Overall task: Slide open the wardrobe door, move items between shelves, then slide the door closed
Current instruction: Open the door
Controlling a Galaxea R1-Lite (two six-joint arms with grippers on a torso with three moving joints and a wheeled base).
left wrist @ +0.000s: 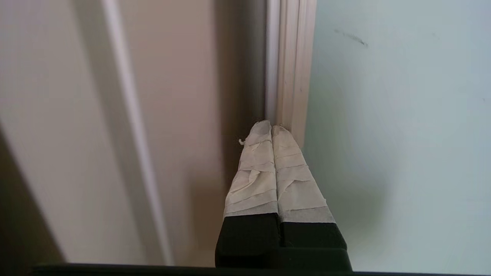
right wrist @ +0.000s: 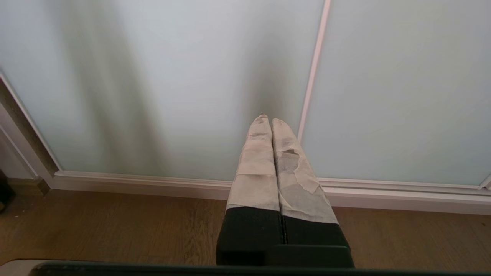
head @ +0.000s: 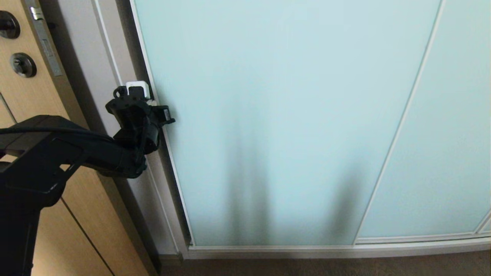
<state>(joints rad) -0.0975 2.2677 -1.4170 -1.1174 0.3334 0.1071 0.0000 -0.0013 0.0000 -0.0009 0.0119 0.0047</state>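
The sliding wardrobe door [head: 276, 126] is a tall pale aqua frosted-glass panel in a thin white frame, and it stands closed. My left gripper [head: 150, 100] is shut with nothing in it, its taped tips [left wrist: 271, 128] at the door's left frame edge [left wrist: 291, 76], by the dark gap beside the wall. My right gripper [right wrist: 267, 120] is shut and empty, parked low and pointing at the lower part of the door [right wrist: 172, 76]; it does not show in the head view. The items and the shelves are hidden behind the door.
A light oak door [head: 27, 99] with dark fittings stands to the left, past a beige wall strip [head: 96, 57]. A second frosted panel [head: 452, 134] lies to the right. The bottom track [head: 326, 251] runs along the brown wooden floor [right wrist: 115, 226].
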